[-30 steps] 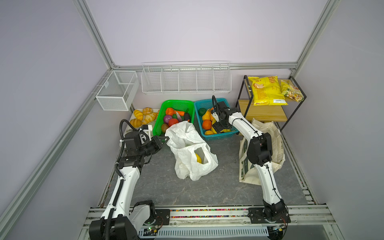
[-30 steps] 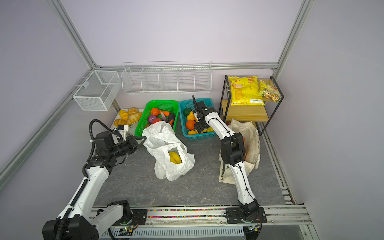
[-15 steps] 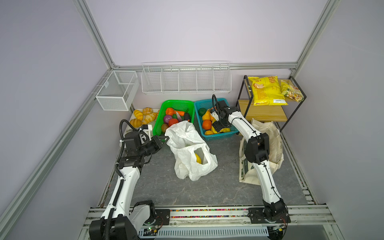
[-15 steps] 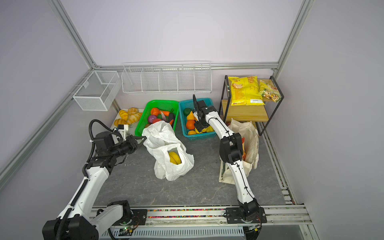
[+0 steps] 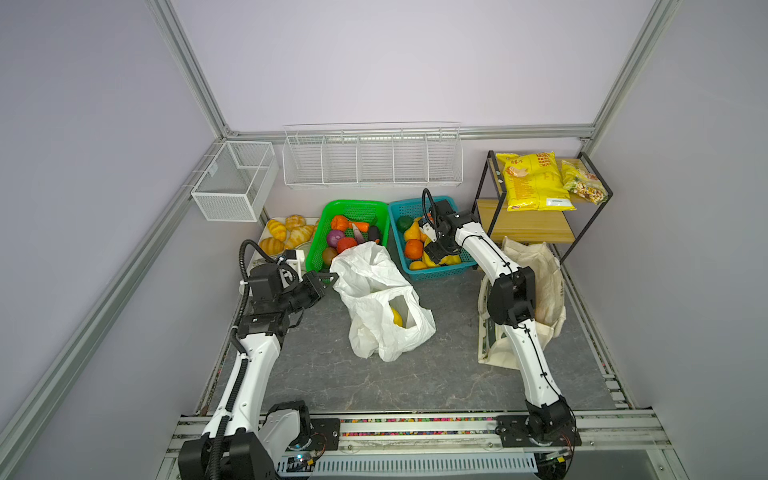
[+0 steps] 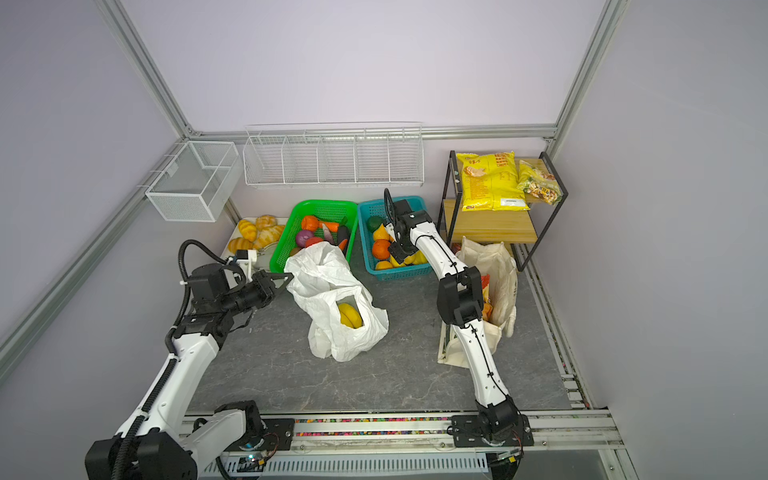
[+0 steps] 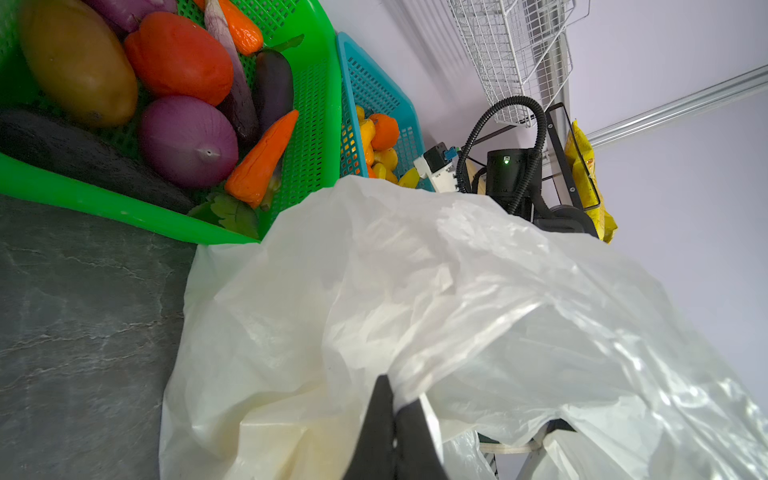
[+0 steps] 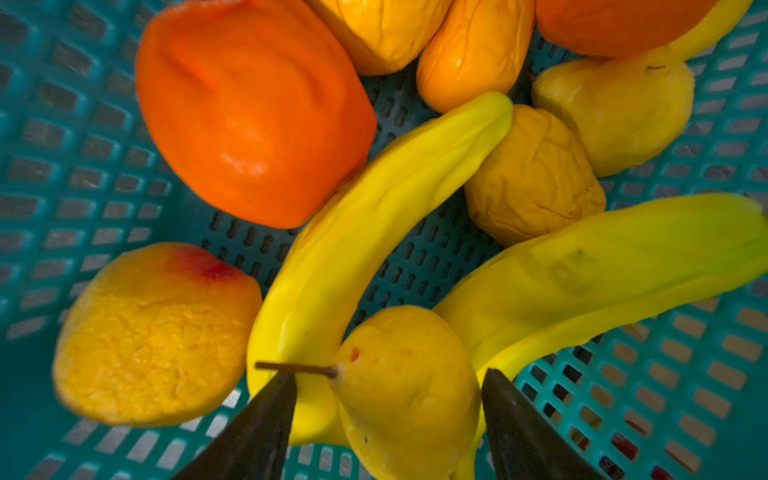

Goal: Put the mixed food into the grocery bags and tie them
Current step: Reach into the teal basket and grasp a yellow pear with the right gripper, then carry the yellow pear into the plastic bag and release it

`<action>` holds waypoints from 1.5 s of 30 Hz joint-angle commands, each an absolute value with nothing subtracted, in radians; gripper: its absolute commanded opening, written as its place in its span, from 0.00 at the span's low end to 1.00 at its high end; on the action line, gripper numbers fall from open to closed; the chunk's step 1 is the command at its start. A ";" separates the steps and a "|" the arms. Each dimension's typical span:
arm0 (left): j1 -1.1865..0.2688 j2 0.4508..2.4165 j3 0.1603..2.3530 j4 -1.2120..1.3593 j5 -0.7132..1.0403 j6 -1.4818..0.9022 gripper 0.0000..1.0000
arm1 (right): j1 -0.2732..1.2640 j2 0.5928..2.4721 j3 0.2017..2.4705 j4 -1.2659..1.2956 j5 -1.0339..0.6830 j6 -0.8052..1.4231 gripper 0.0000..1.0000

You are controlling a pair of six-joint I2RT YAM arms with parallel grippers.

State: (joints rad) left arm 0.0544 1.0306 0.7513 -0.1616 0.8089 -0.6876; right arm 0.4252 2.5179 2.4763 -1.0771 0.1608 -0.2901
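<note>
The grey marbled bench (image 5: 449, 374) stands in a cell with lilac walls and an aluminium frame.

**Step in hand:** loading fruit into the thin white crinkly plastic bag (image 5: 382, 307). The bag lies at bench centre with its mouth facing up. One yellow toy banana (image 6: 349, 316) is already inside it. The cream canvas tote (image 5: 540, 274) slumps at the right, below the wire shelf.

**Left arm:** the forearm is raised and the wrist is level, pointing right. The left tool (image 7: 395, 415) is clenched on the bag's left rim, holding the film up.

**Right arm:** the arm reaches to the far side, with the wrist pitched down into the teal perforated plastic basket (image 5: 440, 272). The right tool (image 8: 388, 374) is unclenched. Its jaws stand either side of a small yellow toy pear (image 8: 407, 399), which rests against two more toy bananas. No firm contact with the pear shows.

**Next move, as judged:**
1. Close the jaws on the pear alone, clear of the banana touching it.
2. Lift the pear straight up and out of the basket.
3. Carry it near and left to the bag mouth.

The pear is smooth and rounded, so it may slip. Centre it between the jaws.
</note>
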 commanded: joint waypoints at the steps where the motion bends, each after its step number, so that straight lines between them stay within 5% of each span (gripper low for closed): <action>1: 0.061 1.032 0.741 -0.136 0.809 -0.693 0.00 | 0.411 2.577 2.474 -1.163 0.205 -0.337 0.70; 8: 0.061 1.034 0.738 -0.130 0.810 -0.698 0.00 | 0.411 2.519 2.449 -1.144 0.199 -0.345 0.49; 18: 0.061 1.034 0.729 -0.111 0.818 -0.710 0.00 | 0.410 2.315 2.329 -0.988 0.115 -0.315 0.34; 25: 0.060 1.034 0.721 -0.096 0.824 -0.722 0.00 | 0.417 2.035 2.041 -0.784 -0.043 -0.215 0.31; 36: 0.060 1.042 0.727 -0.079 0.847 -0.743 0.00 | 0.533 1.329 1.212 -0.404 -0.337 0.084 0.31; 45: 0.017 1.028 0.740 -0.097 0.847 -0.731 0.00 | 0.718 1.197 1.021 -0.285 -0.573 0.124 0.31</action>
State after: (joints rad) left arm 0.0410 1.0378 0.7300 -0.1028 0.8387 -0.7395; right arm 0.6804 1.1954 1.0397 -0.3843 -0.4656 0.0902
